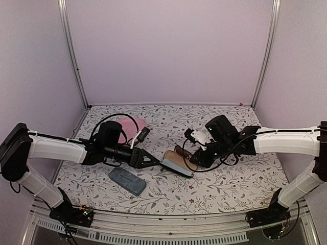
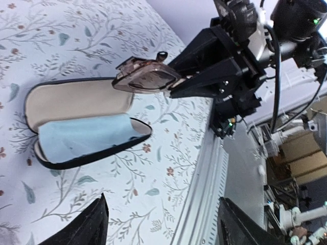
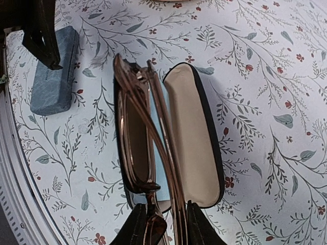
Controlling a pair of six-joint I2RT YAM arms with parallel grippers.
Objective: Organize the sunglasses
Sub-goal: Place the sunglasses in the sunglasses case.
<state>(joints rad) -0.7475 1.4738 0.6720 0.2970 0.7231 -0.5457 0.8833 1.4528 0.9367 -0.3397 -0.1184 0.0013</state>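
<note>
**Top view, left to right.** A pink pouch (image 1: 132, 126) lay toward the far-left corner of the worktop (image 1: 230, 189). A closed grey-blue case (image 1: 127, 181) lay by the near edge, left of centre. The left pincer (image 1: 148, 160) was released, its jaws spread and empty, and it pointed at the open black hard case (image 1: 176, 164) at mid-worktop. Just right of that case, the right pincer (image 1: 196, 153) was clenched on the reddish-brown sunglasses (image 1: 181, 152). They were held folded over the case and were not yet laid in it.

**Handling (judged).** The sunglasses were probably light and fairly stiff, but fragile at the thin arms and hinges. The dark lenses were likely slick and easily scratched. The frame end beside a hinge, where the fingers gripped, seemed the safest hold.

**Left wrist view.** This view showed the case's beige lining and a pale blue cloth (image 2: 82, 139) lying in one half of it. It also showed the sunglasses raised near the rim of the case.

**Right wrist view.** This view alone showed both arms folded flat, with the frame lined up lengthwise with the case. Contact with the case could not be told.

The pale-framed pair appeared in no view.
</note>
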